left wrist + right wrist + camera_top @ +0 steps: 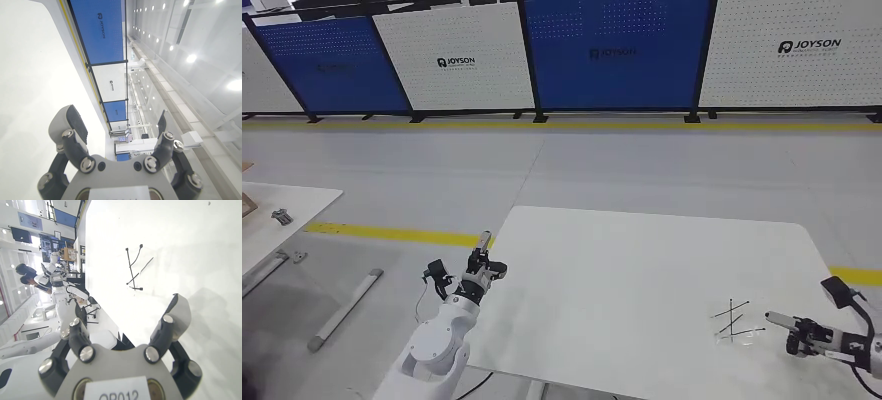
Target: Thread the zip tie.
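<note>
Several black zip ties (735,320) lie crossed over one another on the white table (642,290) near its front right corner. In the right wrist view the zip ties (133,270) rest a short way ahead of my right gripper (125,306), which is open and holds nothing. From above, the right gripper (774,320) hovers just right of the ties, pointing at them. My left gripper (482,243) sits at the table's left edge, far from the ties. In its own view the left gripper (119,121) stands open and empty, aimed past the table edge.
A second white table (287,215) with small parts stands at the far left. A grey bar (344,310) lies on the floor beside it. Blue and white panels (617,50) line the back. The table's middle is bare white surface.
</note>
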